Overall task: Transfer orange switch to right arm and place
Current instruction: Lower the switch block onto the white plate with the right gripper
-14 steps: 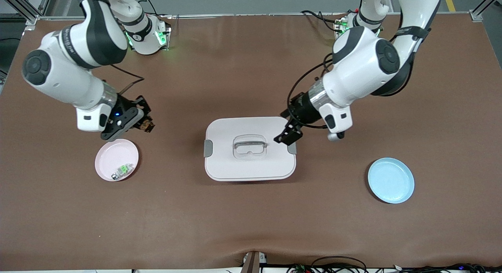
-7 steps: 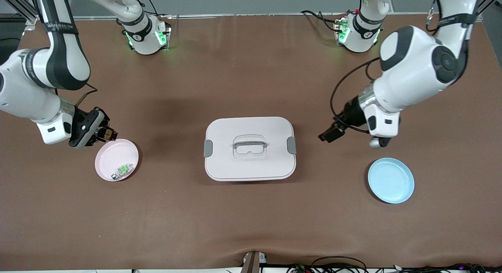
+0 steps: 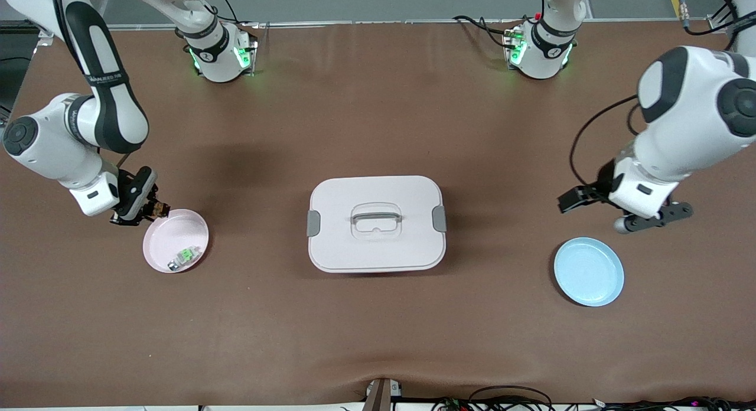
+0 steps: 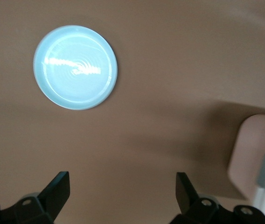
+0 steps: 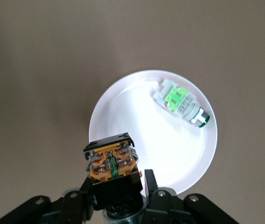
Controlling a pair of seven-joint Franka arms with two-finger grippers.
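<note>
My right gripper [image 3: 152,211] [image 5: 116,186] is shut on the orange switch [image 5: 111,162] [image 3: 157,209], a small black block with an orange top. It hangs over the rim of the pink plate [image 3: 171,227] [image 5: 123,114], at the edge toward the right arm's end of the table. A small grey-white part with a green top [image 3: 185,256] [image 5: 181,103] lies in that plate. My left gripper [image 3: 576,199] [image 4: 122,193] is open and holds nothing, above bare table close to the blue plate [image 3: 589,271] [image 4: 75,67].
A white lidded box [image 3: 376,223] with grey side clips and a clear handle stands mid-table; its corner [image 4: 258,158] shows in the left wrist view. Brown table surface lies between the box and each plate.
The right arm carried the orange switch away from the middle and down to the pink plate's rim. The left arm swung off the white box toward the blue plate, its gripper open throughout.
</note>
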